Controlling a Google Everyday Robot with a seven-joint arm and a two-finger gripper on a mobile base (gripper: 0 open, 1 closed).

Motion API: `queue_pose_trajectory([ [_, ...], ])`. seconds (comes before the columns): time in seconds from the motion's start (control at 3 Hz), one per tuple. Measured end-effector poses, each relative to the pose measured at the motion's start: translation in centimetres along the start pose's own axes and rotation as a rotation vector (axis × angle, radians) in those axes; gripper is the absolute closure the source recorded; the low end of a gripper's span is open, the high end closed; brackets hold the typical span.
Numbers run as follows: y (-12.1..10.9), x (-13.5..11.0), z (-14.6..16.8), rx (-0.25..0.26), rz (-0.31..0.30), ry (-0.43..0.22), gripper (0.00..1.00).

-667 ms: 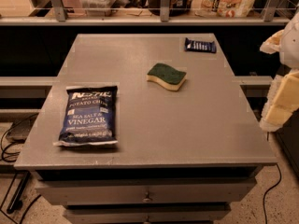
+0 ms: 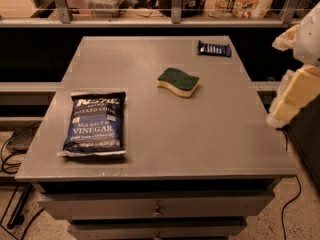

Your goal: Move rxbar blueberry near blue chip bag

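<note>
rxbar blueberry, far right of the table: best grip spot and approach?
Take the rxbar blueberry at mid-length, pinching across its narrow width, coming straight down: it lies flat with its long side along the far edge of the table, nothing touching it. The gripper hangs off the table's right edge, nearer than the bar.

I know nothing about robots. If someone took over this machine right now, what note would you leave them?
Tool: beside the right edge of the table, touching none of the items.
Rxbar blueberry: lying flat at the table's far right corner.
Blue chip bag: lying flat at the near left.
Sponge: between the two, nearer the bar.
Done: nothing, the bar is not yet grasped.
Left: reach the bar, pick it up, and set it down beside the chip bag.
</note>
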State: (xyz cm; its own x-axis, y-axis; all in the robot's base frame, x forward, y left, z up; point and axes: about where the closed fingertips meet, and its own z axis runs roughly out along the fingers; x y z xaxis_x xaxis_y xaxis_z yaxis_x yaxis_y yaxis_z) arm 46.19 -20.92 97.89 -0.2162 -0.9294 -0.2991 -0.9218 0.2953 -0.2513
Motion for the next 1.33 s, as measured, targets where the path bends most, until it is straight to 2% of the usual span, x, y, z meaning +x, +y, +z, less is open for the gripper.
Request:
queue_pose_trajectory([
  [0.33,-5.4,-3.2,2.2,0.056,0.101,-0.169,0.00],
  [0.67,-10.5,-5.5,3.9,0.118,0.197,-0.307,0.00],
  [1.0,-10.5,-5.5,3.9,0.118,0.197,-0.307,0.00],
  [1.33,-12.0,-6.2,6.0,0.125,0.221,-0.335,0.00],
])
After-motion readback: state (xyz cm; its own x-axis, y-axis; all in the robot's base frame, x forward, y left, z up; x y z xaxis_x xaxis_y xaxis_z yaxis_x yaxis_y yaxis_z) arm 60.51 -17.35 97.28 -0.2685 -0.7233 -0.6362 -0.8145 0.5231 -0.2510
